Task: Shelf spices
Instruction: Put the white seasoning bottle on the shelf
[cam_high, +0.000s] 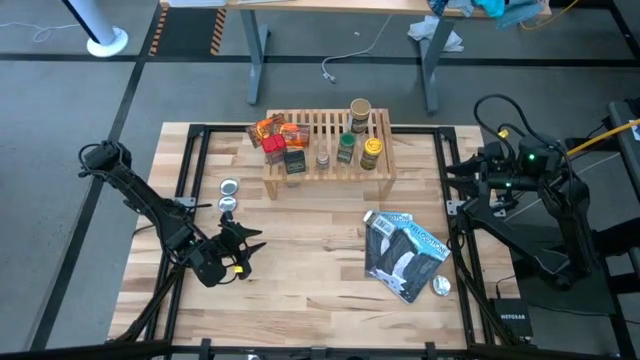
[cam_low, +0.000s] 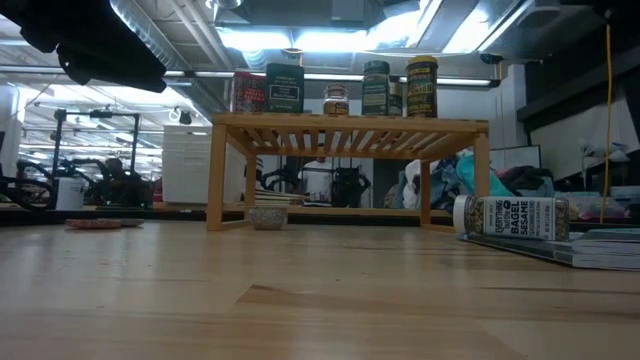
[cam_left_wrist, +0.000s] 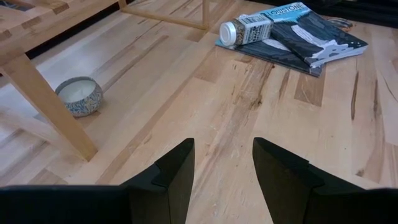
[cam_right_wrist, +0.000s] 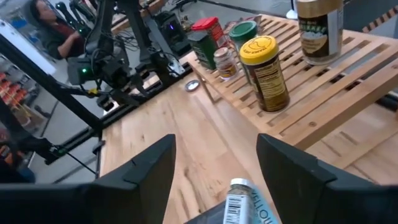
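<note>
Spices (cam_high: 345, 148) atop shelf (cam_high: 330, 168) (left gripper (cam_high: 236, 245) well apart)

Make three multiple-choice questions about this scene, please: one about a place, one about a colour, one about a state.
1. Where is the bagel sesame jar?
A. upright on the shelf
B. lying on the blue-and-black magazines
C. in the left gripper

2. What colour is the cap of the jar at the front edge of the shelf?
A. yellow
B. blue
C. black

3. How is the left gripper?
A. shut on a jar
B. shut, empty
C. open, empty

Answers: 1 B, the jar lies on its side on the magazines. 2 A, its lid is yellow. 3 C, bare table shows between its fingers.
</note>
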